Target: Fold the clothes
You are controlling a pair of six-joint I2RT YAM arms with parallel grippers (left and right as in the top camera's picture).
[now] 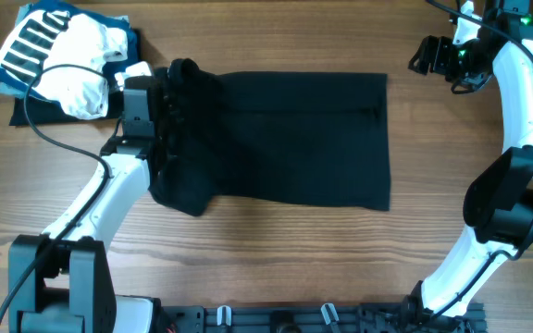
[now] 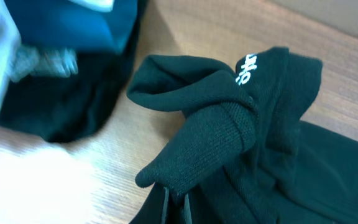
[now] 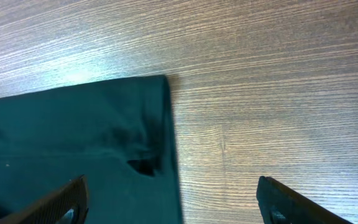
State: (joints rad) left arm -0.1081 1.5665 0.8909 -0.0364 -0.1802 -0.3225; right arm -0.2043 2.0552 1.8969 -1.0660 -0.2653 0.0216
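Observation:
The black shirt lies spread flat across the middle of the table, its left end bunched up. My left gripper is shut on that bunched black fabric; in the left wrist view its fingers pinch a ribbed cuff of the shirt that carries a small white logo. My right gripper is open and empty, hovering above the table past the shirt's far right corner. Its fingers are clear of the shirt.
A pile of smaller clothes, white, blue-and-white striped and dark, sits at the far left corner and also shows in the left wrist view. The wooden table surrounds the shirt. A black rail runs along the front edge.

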